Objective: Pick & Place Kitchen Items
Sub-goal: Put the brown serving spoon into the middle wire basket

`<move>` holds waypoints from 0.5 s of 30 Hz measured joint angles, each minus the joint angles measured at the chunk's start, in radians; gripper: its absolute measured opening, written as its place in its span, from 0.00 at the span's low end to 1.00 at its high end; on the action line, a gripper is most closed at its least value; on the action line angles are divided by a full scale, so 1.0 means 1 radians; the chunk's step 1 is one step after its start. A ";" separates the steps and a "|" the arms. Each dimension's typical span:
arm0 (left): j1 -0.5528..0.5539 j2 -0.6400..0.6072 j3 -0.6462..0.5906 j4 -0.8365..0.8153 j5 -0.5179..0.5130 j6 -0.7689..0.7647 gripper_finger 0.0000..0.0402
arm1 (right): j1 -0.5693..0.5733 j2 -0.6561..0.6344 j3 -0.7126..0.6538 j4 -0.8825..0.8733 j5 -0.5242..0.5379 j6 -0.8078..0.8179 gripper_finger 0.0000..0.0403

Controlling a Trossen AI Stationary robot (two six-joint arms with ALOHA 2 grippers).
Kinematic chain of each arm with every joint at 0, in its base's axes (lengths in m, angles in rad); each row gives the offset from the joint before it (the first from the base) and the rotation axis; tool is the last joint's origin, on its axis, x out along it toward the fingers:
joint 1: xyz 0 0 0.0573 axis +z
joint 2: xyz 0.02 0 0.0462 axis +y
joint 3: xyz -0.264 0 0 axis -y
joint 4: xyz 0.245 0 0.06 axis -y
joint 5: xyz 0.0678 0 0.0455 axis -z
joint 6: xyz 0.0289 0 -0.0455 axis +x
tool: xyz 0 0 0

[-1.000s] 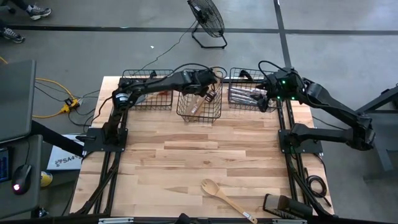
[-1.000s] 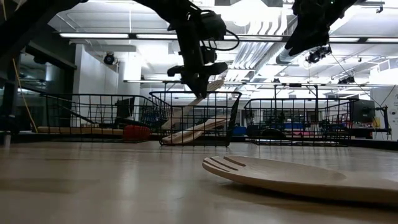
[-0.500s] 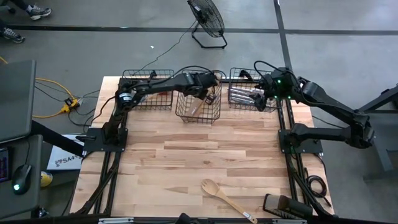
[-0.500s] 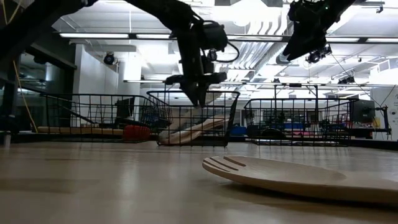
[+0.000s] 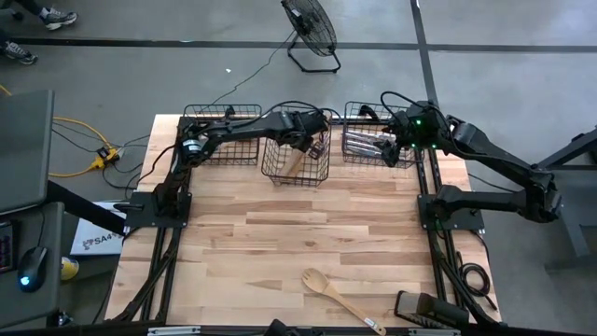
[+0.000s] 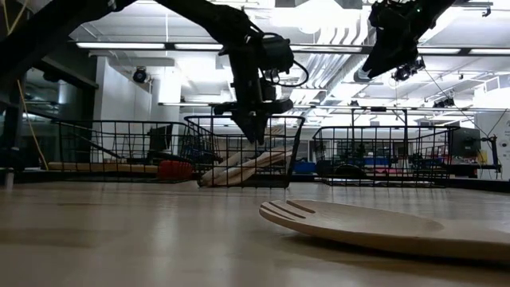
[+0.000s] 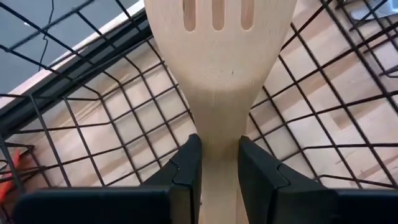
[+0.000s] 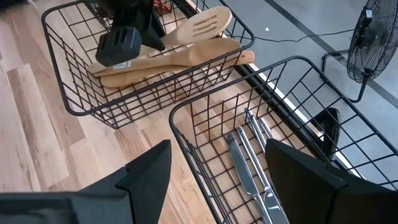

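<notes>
Right now my left gripper [image 7: 217,171] is inside the middle basket [image 5: 297,175], its fingers [image 7: 186,165] clamped on the neck of a slotted wooden spoon [image 7: 217,43]. Other wooden utensils [image 8: 174,59] lie in that basket. My right gripper [image 8: 217,180] hangs above the right basket [image 8: 205,106] with jaws spread wide, holding nothing; silver cutlery [image 8: 249,158] lies below. A wooden spoon [image 5: 341,300] rests on the table [image 5: 280,243] near the front edge.

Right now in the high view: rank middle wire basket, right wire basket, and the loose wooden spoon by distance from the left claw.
1. Middle black wire basket: directly under the left claw.
2. Right black wire basket: beside it, toward the right arm.
3. Pale wooden spoon: alone near the table's front edge.
</notes>
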 joint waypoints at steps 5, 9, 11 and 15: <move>0.000 0.000 0.000 0.000 0.000 0.002 0.29 | 0.000 0.000 0.000 0.000 0.000 0.000 0.62; 0.000 0.000 0.000 0.000 -0.001 0.002 0.40 | 0.000 0.000 0.000 0.000 0.000 0.000 0.62; 0.000 0.000 0.000 0.001 -0.001 0.002 0.41 | 0.000 0.000 0.000 0.000 0.000 0.000 0.62; 0.000 0.000 0.000 -0.005 -0.001 0.002 0.42 | 0.000 0.000 0.000 0.000 0.000 0.005 0.62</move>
